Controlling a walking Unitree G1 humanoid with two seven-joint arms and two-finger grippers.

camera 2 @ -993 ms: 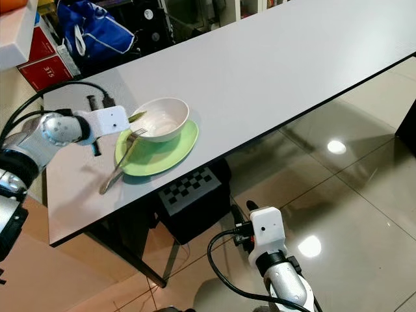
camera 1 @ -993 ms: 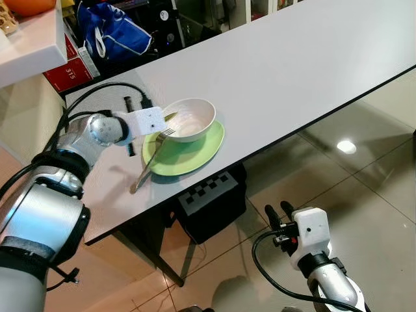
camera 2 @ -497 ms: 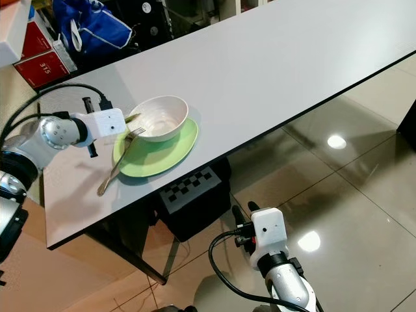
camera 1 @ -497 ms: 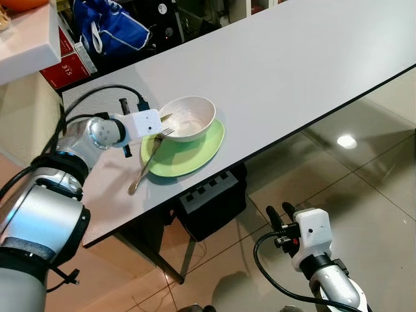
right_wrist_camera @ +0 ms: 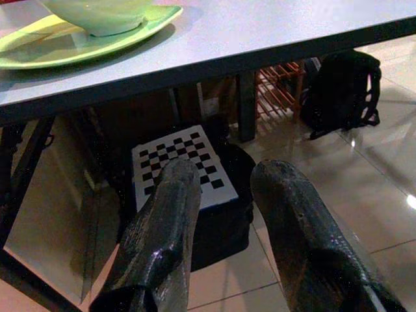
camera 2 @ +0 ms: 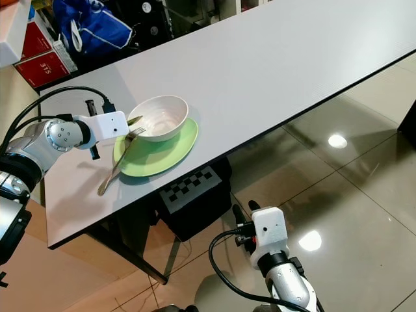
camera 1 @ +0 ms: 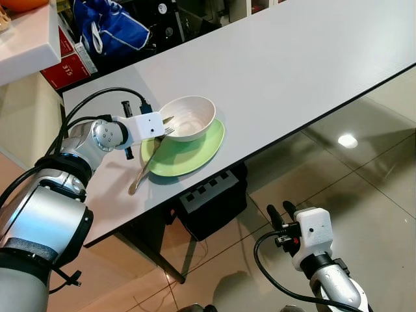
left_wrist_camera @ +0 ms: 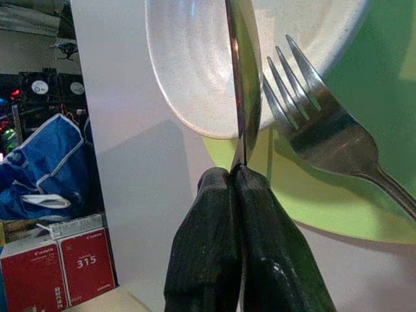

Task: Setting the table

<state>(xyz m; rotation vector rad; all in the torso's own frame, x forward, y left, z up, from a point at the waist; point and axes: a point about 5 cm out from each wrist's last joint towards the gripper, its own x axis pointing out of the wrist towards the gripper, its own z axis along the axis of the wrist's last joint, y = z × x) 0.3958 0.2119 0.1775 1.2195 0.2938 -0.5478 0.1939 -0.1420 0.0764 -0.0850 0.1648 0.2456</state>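
Little has shifted: my left gripper (left_wrist_camera: 237, 172) stays clamped on the spoon (left_wrist_camera: 242, 78) over the bowl (camera 1: 190, 118); nudging its rim could tip it.

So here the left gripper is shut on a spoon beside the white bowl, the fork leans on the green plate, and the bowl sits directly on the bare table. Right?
Not quite. The bowl sits on the green plate, not on the bare table; the left eye view shows this. The rest holds: the left gripper is shut on the spoon beside the bowl, and the fork leans on the plate.
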